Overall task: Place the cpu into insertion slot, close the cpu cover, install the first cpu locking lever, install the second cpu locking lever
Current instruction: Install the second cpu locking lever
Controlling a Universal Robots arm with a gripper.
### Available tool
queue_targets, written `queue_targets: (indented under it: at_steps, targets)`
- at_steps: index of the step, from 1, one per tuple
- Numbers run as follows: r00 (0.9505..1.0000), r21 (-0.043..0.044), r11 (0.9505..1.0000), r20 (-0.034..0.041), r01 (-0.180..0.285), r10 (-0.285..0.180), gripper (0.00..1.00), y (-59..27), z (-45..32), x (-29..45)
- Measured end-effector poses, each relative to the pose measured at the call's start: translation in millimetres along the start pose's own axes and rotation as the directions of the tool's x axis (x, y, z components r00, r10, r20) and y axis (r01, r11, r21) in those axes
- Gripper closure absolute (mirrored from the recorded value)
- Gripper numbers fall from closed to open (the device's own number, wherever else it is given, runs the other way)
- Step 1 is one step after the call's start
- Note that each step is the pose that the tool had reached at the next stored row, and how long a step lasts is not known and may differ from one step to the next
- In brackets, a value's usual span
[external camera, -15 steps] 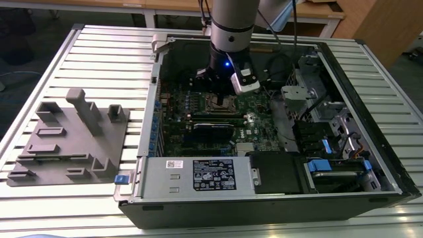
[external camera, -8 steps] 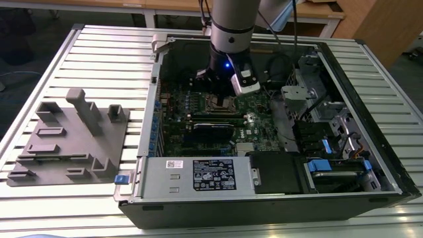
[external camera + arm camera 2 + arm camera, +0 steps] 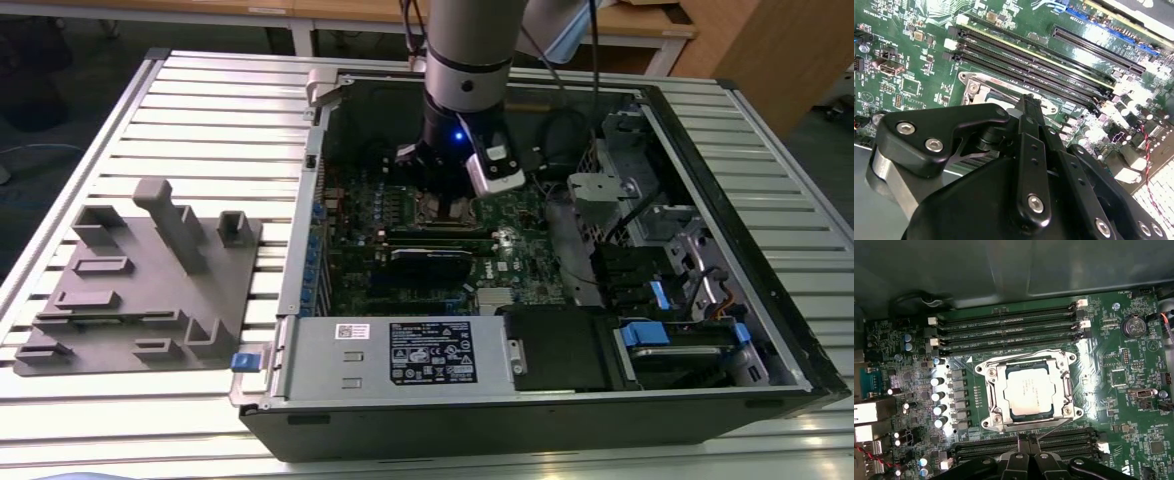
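While my end effector (image 3: pixel 1026 442) reads narrow, its tips in full view, the cpu (image 3: pixel 1029 395) sits socketed under the cpu cover (image 3: pixel 1066 387).

The arm (image 3: pixel 467 60) reaches straight down, its hand (image 3: pixel 1026 440) pointing downward with fingers pressed together.

Open room above the cpu cover (image 3: pixel 1030 392) — memory slots (image 3: pixel 1004 327) flanking both sides, case wall (image 3: pixel 1004 265) beyond

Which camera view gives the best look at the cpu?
The first wrist view: the cpu lies flat in its socket, seen squarely from above. In the second wrist view the gripper hides it; in the exterior view the arm covers the socket area.
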State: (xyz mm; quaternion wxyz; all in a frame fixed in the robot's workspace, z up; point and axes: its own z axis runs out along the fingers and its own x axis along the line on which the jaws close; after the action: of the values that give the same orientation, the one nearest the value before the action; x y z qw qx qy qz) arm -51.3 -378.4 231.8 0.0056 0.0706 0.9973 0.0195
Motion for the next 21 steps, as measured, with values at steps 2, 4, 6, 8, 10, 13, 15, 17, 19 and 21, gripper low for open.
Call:
queue_targets:
  at_steps: [2,4,6,8,10,13,15,17,19,21]
  targets:
    - [1.0000,-0.0001,1.0000,0.0001,0.000,0.000,0.89,-0.5,2.7,0.2]
    - [1.0000,0.0002,1.0000,0.0000,0.000,0.000,0.89,-0.9,5.5,0.3]
    - [1.0000,0.0034,1.0000,0.0005,0.000,0.000,0.89,-1.2,7.6,0.7]
    - [1.0000,0.0061,1.0000,0.0009,0.000,0.000,0.89,-1.4,10.1,1.2]
    - [1.0000,0.0075,1.0000,0.0010,0.000,0.000,0.89,-1.9,13.0,1.9]
    - [1.0000,0.0127,0.9999,0.0017,0.000,0.000,0.89,-3.5,22.1,4.7]
    - [1.0000,0.0127,0.9999,0.0018,0.000,0.000,0.89,-3.4,22.2,4.8]
    - [1.0000,0.0126,0.9999,0.0018,0.000,0.000,0.89,-3.4,22.2,4.8]
    - [1.0000,0.0125,0.9999,0.0019,0.000,0.000,0.89,-3.5,22.3,5.4]
    - [1.0000,0.0124,0.9999,0.0019,0.000,0.000,0.89,-4.0,22.6,8.1]
